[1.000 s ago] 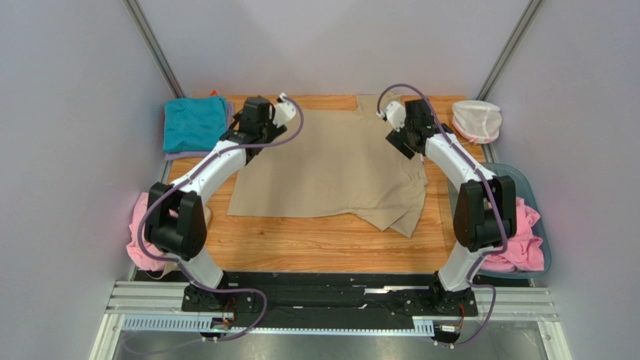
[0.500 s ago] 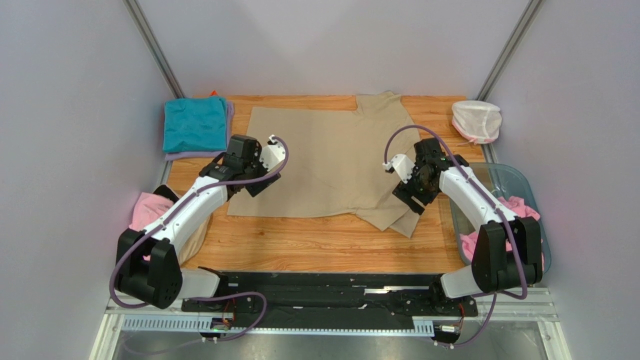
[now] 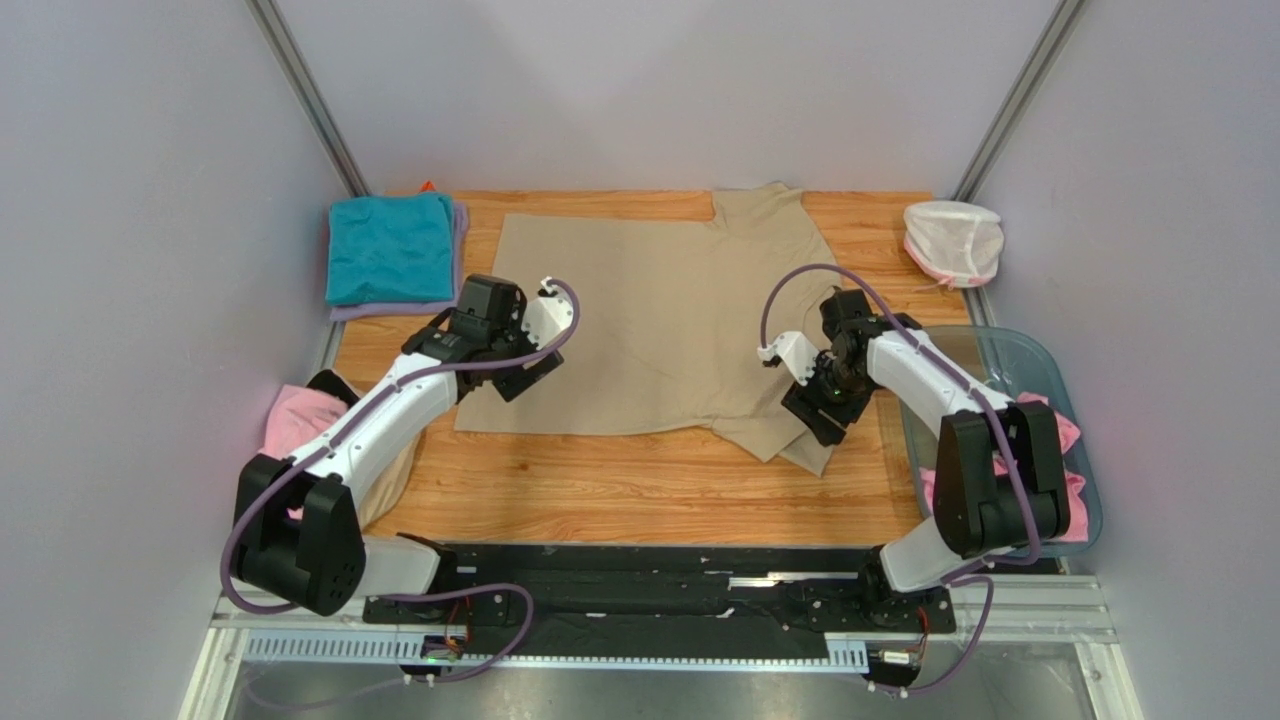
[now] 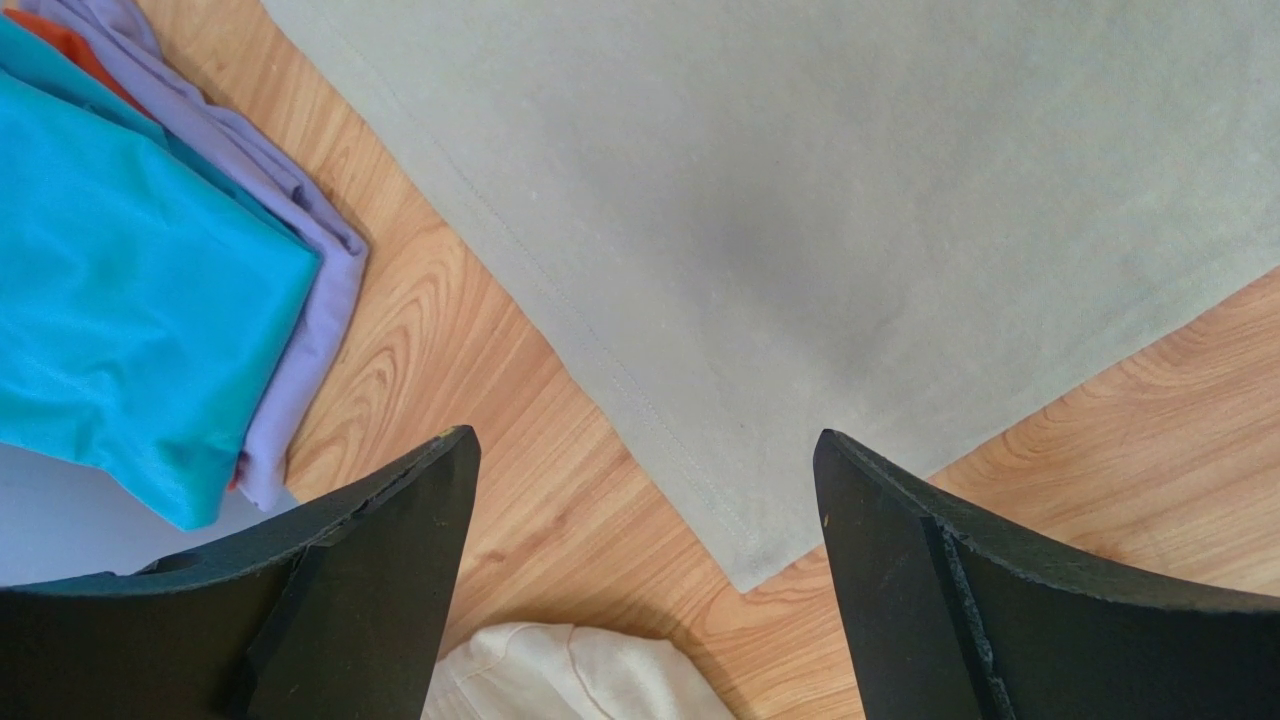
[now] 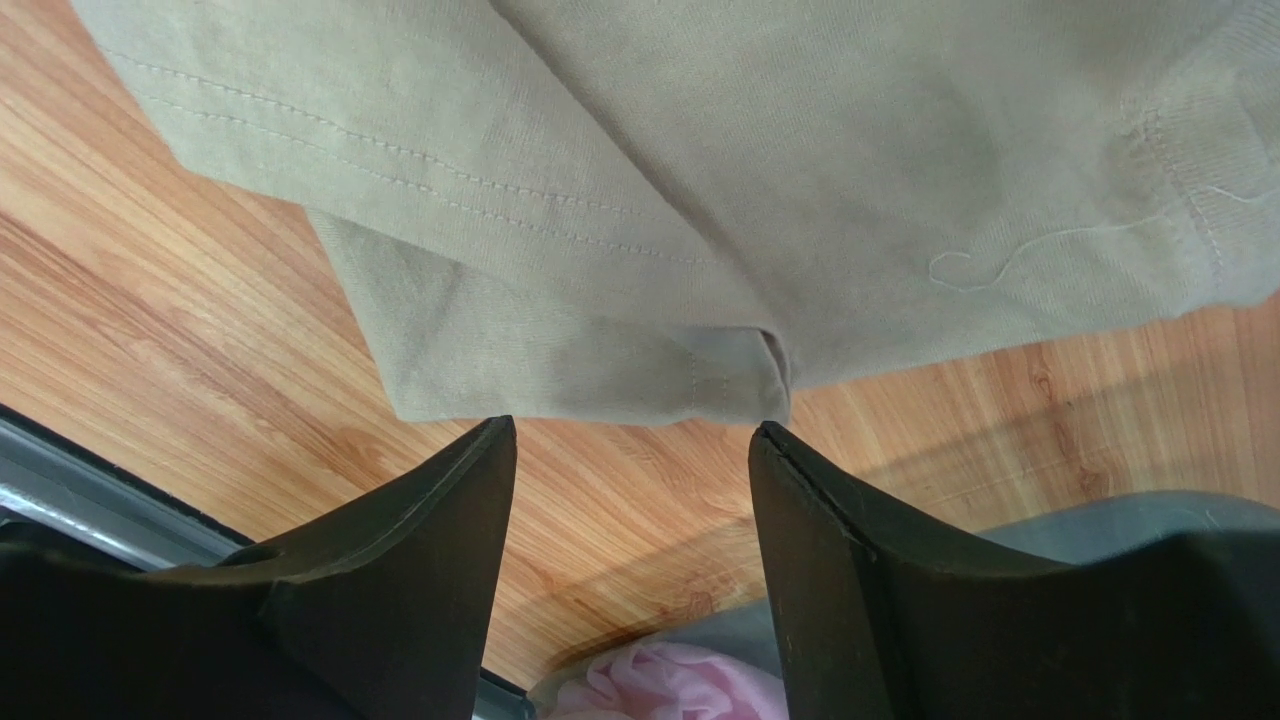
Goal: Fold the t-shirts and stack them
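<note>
Top external view: tan t-shirt (image 3: pixel 661 315) lay spread flat on the table (image 3: pixel 631 488), teal t-shirt (image 3: pixel 391 248) folded at the far-left corner.
Left gripper (image 4: pixel 639 443): my jaws stood wide, empty, over the tan shirt's near-left corner.
Right gripper (image 5: pixel 631 428): my jaws stood apart, gripping nothing, above its near-right sleeve.

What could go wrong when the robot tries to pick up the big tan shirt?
1. The right gripper is at a sleeve of the tan t-shirt where layers overlap; it might pinch only one layer, leaving a messy fold.
2. The left gripper hangs over the very corner, so it may catch little cloth and slip, or snag the cream cloth nearby.
</note>
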Motion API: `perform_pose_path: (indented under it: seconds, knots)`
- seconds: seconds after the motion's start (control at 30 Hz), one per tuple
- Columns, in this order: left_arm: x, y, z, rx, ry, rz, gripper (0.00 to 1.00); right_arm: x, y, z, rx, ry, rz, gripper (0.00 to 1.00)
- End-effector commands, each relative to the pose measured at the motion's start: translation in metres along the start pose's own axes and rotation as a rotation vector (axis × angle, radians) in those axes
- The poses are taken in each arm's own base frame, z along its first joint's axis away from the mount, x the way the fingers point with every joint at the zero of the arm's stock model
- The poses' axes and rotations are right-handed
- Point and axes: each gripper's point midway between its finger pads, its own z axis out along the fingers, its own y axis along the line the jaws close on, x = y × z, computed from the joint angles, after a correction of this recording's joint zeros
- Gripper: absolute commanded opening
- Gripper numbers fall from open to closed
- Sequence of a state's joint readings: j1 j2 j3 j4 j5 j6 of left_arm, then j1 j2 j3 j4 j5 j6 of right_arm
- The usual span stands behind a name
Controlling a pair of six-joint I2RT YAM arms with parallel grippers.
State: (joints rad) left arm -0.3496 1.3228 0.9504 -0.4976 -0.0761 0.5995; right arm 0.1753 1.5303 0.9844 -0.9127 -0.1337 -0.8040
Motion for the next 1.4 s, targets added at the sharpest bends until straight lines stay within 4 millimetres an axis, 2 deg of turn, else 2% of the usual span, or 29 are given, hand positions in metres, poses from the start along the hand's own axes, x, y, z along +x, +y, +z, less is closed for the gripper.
perform_pose_path:
  seconds: [0.0,0.4,0.87,0.97,1.07,1.1,1.17,1.2,1.3,1.37]
  knots:
    - [0.004,-0.002,0.003,-0.004,0.014,0.006,0.91,-0.017,-0.019,0.000,0.029,-0.053,-0.031,0.61]
    - [0.006,-0.002,0.011,0.000,0.036,0.011,0.91,-0.020,-0.038,0.005,0.029,-0.049,-0.029,0.60]
    - [0.013,-0.002,0.019,-0.009,0.064,0.025,0.91,-0.012,-0.032,0.023,-0.015,-0.032,-0.004,0.53]
    - [0.015,-0.003,0.020,-0.010,0.071,0.029,0.91,-0.012,-0.032,0.023,-0.017,-0.034,0.005,0.48]
    - [0.017,-0.005,0.022,-0.008,0.075,0.031,0.91,-0.012,-0.031,0.023,-0.016,-0.033,0.009,0.38]
    - [0.018,-0.005,0.023,-0.007,0.076,0.029,0.91,-0.012,-0.031,0.024,-0.018,-0.031,0.014,0.30]
    - [0.019,-0.005,0.024,-0.009,0.080,0.030,0.91,-0.011,-0.030,0.024,-0.022,-0.030,0.017,0.21]
    - [0.020,-0.006,0.025,-0.007,0.084,0.032,0.91,-0.011,-0.029,0.025,-0.024,-0.030,0.020,0.13]
    - [0.021,-0.005,0.025,-0.013,0.087,0.036,0.91,-0.010,-0.028,0.024,-0.023,-0.033,0.032,0.03]
    - [0.021,-0.004,0.025,-0.017,0.086,0.036,0.91,-0.011,-0.027,0.020,-0.021,-0.038,0.034,0.00]
